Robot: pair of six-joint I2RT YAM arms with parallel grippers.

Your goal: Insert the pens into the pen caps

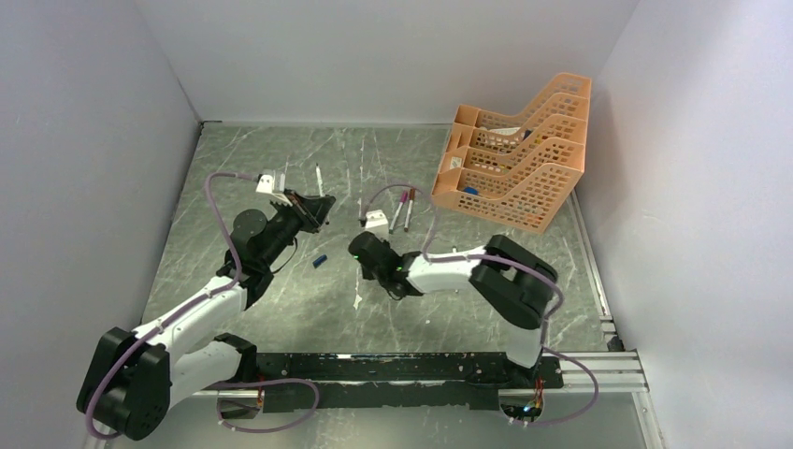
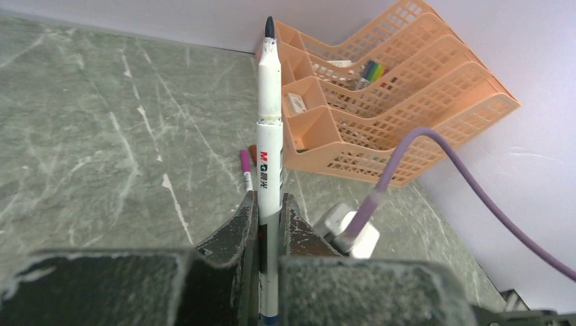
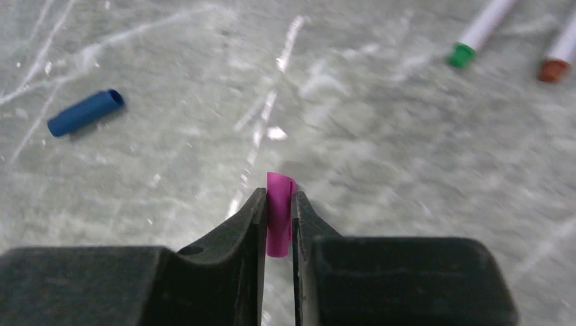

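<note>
My left gripper (image 2: pixel 270 200) is shut on a white pen (image 2: pixel 269 142) whose bare dark tip points away from the wrist. In the top view this gripper (image 1: pixel 316 210) is at the left centre. My right gripper (image 3: pixel 278 198) is shut on a magenta cap (image 3: pixel 279 214), just above the table. In the top view it (image 1: pixel 359 247) is right of the left gripper. A blue cap (image 3: pixel 86 112) lies loose on the table between the arms (image 1: pixel 320 261). Two capped pens (image 1: pixel 404 208) lie side by side near the tray. Another thin pen (image 1: pixel 319 178) lies mostly hidden under the right arm.
An orange mesh tray (image 1: pixel 514 159) stands at the back right and also shows in the left wrist view (image 2: pixel 407 102). Purple cables (image 1: pixel 220 201) loop over both arms. Grey walls close the table on three sides.
</note>
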